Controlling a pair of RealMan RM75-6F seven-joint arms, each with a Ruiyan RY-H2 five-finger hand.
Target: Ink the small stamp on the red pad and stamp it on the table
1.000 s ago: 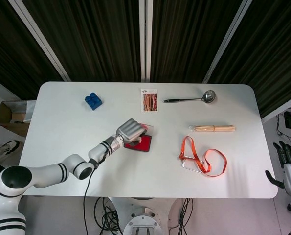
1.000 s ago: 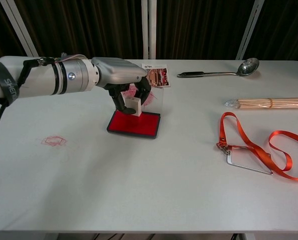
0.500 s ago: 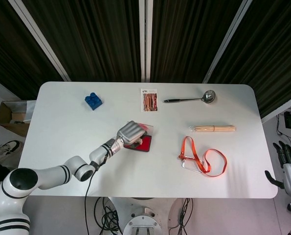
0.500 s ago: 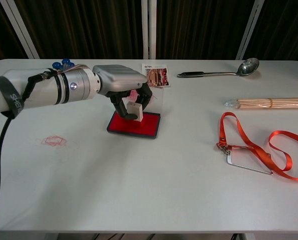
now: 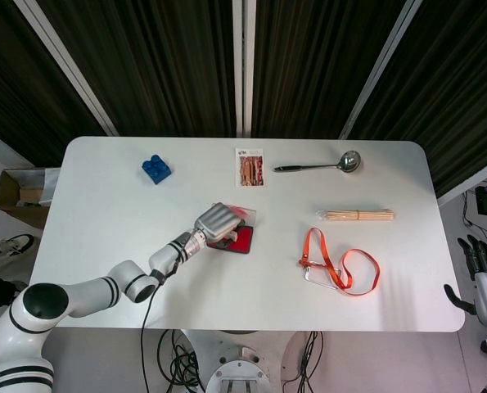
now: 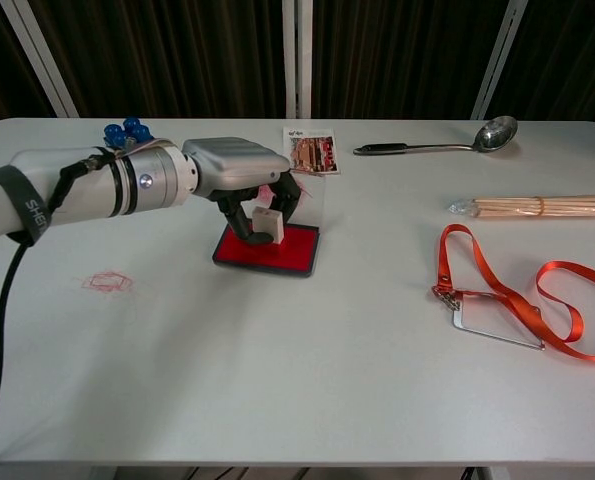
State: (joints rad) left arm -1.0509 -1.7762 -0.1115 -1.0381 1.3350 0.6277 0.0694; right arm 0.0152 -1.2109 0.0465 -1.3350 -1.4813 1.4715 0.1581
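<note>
White small stamp is pinched in the left hand, touching the red pad.

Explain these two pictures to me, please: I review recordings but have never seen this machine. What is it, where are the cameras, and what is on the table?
It is a two-armed robot with human-like hands, steered by a person. One camera looks down from its head, the other looks forward from its chest.

The left hand holds a small white stamp over the red ink pad, at or just above its surface. The right hand hangs off the table's edge, fingers apart, holding nothing.

On the white table also lie a blue block, a picture card, a ladle, a bundle of sticks and an orange strap. A faint red stamp mark shows near the left arm.
</note>
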